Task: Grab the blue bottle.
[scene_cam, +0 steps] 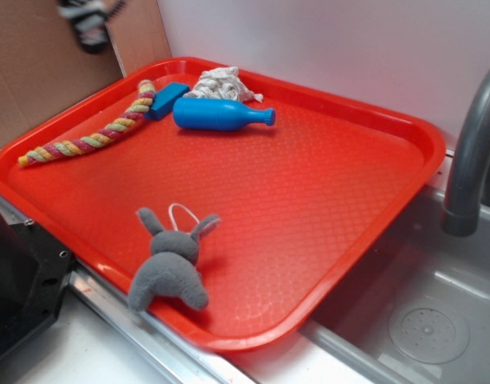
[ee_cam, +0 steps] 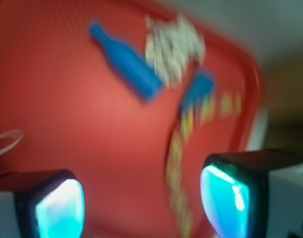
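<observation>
At the bottom of the wrist view, two fingers [ee_cam: 60, 208] with glowing cyan pads in black housings stand wide apart, nothing between them — the gripper [ee_cam: 141, 203] is spread and empty, hanging above the tray with bare red plastic showing through the gap. The view is heavily blurred. In the exterior view the gripper [scene_cam: 89, 24] is only a smeared black-and-white shape at the top left corner, high above the tray's far left edge and well apart from everything on it; the arm's pose cannot be made out.

The blue bottle [scene_cam: 221, 114] lies on its side near the back of the tray, its fat smooth plastic body toward the left and its narrow neck with flared lip pointing right. Just behind it, touching or nearly so, sits a crumpled white cloth [scene_cam: 222, 82] of rough knotted fabric. Just left of the bottle's base is a small flat blue block [scene_cam: 166, 99], and against that block ends a twisted rope [scene_cam: 93, 128] of red, yellow and green strands that curves along the tray's left side.

Near the front edge, well apart from the bottle, a grey plush bunny [scene_cam: 171, 264] lies with its ears pointing inward and a thin white loop [scene_cam: 185, 216] between them.

The tray [scene_cam: 325, 200] is red plastic with a fine diamond texture and a raised rounded rim — it rests partly over a grey sink [scene_cam: 437, 320] with a curved grey tap [scene_cam: 473, 144]. No writing is legible anywhere.
</observation>
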You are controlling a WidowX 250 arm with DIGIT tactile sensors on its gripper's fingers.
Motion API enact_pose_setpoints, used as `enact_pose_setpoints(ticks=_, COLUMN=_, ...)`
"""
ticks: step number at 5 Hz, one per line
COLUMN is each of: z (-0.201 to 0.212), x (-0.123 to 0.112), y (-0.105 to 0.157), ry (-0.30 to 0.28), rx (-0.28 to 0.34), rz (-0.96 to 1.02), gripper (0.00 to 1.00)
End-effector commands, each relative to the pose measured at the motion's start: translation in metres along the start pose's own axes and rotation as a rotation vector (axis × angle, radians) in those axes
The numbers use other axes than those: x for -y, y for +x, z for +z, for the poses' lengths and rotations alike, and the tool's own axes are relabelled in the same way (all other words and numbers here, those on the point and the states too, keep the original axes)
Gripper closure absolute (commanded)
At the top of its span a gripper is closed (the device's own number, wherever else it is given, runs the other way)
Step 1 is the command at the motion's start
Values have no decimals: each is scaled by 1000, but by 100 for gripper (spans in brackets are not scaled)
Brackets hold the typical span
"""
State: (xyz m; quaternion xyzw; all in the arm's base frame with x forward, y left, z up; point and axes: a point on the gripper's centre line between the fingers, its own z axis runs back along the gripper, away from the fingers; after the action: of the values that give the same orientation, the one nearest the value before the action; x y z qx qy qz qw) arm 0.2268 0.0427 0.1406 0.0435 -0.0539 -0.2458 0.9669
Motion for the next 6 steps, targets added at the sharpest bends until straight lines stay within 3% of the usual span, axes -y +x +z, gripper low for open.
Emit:
enact_pose_setpoints(ticks=1, z=-48, x=19, y=76, ry=-4, rx=154, rz=-465, gripper=0)
enact_pose_setpoints(ticks=2, z=-76, x=38, y=79, ry=-71, rx=130, rz=-632, gripper=0)
enact_pose_setpoints(ticks=4, z=-114, x=25, y=84, ry=-96, rx=43, rz=-601, gripper=0)
enact_pose_setpoints(ticks=5, z=-117, x=28, y=78, ry=-112, rx=18, rz=-588, gripper=6)
enact_pose_setpoints(ticks=6, z=-96, x=38, y=64, ry=-95, rx=18, rz=-572, gripper=100)
